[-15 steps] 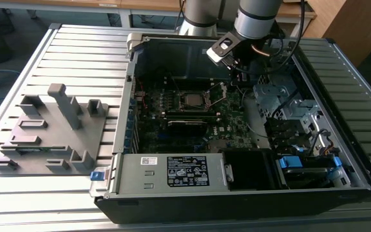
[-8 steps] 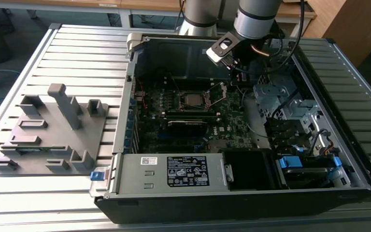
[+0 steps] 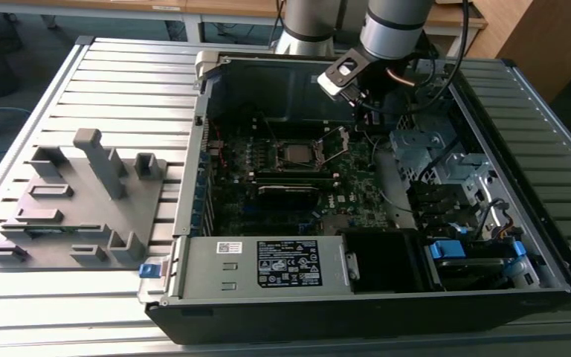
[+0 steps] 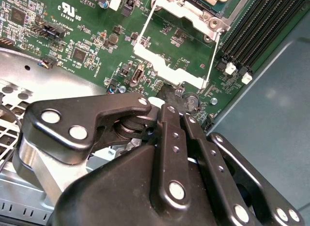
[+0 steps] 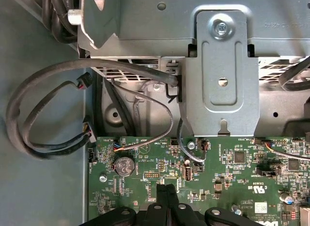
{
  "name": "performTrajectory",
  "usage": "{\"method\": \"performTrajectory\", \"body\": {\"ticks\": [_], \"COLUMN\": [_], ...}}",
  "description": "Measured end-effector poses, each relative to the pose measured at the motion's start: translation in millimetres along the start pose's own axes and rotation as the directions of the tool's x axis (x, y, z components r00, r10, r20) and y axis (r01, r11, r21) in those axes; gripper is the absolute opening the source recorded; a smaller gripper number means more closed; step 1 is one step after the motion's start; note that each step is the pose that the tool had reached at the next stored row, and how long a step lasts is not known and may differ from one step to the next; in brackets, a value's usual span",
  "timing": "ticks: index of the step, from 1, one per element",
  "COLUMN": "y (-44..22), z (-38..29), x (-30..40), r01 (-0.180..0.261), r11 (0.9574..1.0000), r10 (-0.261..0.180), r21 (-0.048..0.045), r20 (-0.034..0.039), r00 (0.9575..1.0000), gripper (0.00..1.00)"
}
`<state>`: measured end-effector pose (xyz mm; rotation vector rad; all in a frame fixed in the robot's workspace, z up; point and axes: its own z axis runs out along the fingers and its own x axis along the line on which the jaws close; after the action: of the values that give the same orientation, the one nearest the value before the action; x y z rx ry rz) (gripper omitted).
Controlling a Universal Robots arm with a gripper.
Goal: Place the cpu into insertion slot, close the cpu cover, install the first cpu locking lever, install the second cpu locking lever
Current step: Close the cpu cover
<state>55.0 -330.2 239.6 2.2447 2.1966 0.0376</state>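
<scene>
Pincer (image 5: 167,188), tips together, at motherboard (image 5: 232,177) edge near cpu cover (image 4: 164,65)

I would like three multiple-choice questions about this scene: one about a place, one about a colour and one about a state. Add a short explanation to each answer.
1. In the exterior view, where is the grey fixture?
A. On the table, at the exterior view's left of the computer case
B. Inside the case
C. On the floor

2. What colour is the motherboard?
A. Red
B. Green
C. White

3. How is the cpu cover?
A. Shut flat
B. Swung open
C. Lying on the table

Answers:
1 A: it stands on the table beside the case.
2 B: the board is green in both wrist views.
3 B: the board shows through its raised frame.
</scene>
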Motion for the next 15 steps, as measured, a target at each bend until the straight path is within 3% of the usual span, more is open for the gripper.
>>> {"method": "performTrajectory", "body": {"ticks": [15], "y": [-3.0], "z": [-0.9], "x": [-0.1], "r01": [0.000], "r11": [1.0000], "r10": [0.000], "r21": [0.0000], "r20": [-0.0002], "r00": [1.0000], "gripper": [0.10]}}
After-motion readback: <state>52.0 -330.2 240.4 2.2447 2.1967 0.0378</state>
